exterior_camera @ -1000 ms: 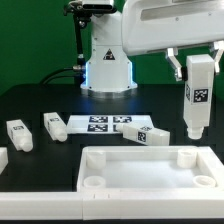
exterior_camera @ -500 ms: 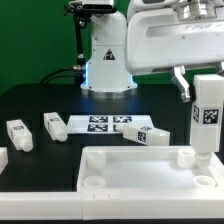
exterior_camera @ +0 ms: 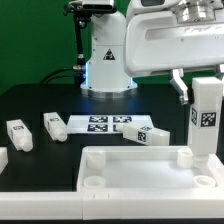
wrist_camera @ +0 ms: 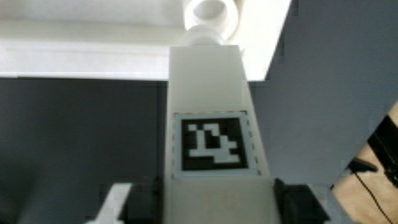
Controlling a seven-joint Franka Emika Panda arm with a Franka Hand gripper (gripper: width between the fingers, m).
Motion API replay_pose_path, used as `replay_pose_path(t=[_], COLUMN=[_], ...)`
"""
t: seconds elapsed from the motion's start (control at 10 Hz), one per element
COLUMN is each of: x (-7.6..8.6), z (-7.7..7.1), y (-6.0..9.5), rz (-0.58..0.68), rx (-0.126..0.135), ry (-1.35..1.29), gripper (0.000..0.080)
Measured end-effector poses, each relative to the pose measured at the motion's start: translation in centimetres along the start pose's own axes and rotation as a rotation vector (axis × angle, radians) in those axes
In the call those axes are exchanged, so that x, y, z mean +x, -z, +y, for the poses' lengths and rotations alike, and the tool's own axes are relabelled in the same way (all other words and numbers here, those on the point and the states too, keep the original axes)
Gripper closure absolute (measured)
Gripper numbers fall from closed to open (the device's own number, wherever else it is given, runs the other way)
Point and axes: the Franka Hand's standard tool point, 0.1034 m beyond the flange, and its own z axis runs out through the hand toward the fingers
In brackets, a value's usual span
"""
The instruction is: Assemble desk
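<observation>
The desk's white rimmed panel point(exterior_camera: 130, 153) lies at the table's front, with round sockets point(exterior_camera: 92, 182) in its corners. My gripper point(exterior_camera: 204, 80) is shut on one white tagged leg point(exterior_camera: 206, 115) and holds it upright at the exterior view's right. The leg's lower end reaches the panel's far right corner; whether it touches is unclear. In the wrist view the leg point(wrist_camera: 214, 100) fills the middle between my gripper's point(wrist_camera: 222, 205) fingers point(wrist_camera: 292, 205), its far end pointing at a round socket point(wrist_camera: 210, 15) of the panel point(wrist_camera: 89, 40).
Loose white legs lie on the black table: two at the exterior view's left point(exterior_camera: 17, 135) point(exterior_camera: 53, 124) and one point(exterior_camera: 148, 134) beside the marker board point(exterior_camera: 105, 123). The robot base point(exterior_camera: 108, 62) stands behind them.
The held leg has moved down and toward the exterior view's right, closer to the panel's corner. Over the last half second it has hardly shifted.
</observation>
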Motion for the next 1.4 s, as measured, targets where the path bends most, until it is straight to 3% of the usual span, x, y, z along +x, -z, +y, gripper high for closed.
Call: replay_pose_path(t=[0.2,0.5,0.7,1.4], x=[-0.8,-1.2,-0.2,-0.9], z=[0.1,-0.9,-1.0,-0.3], y=[-1.1,-1.9,-2.3,-2.3], rz=[-0.013,-0.01,-0.012,-0.024], rx=[-0.003,0.002,0.006,0.0], ry=[-0.002,0.006,0.011,0.017], gripper=[0.0515,0.0515,0.0515,0.0515])
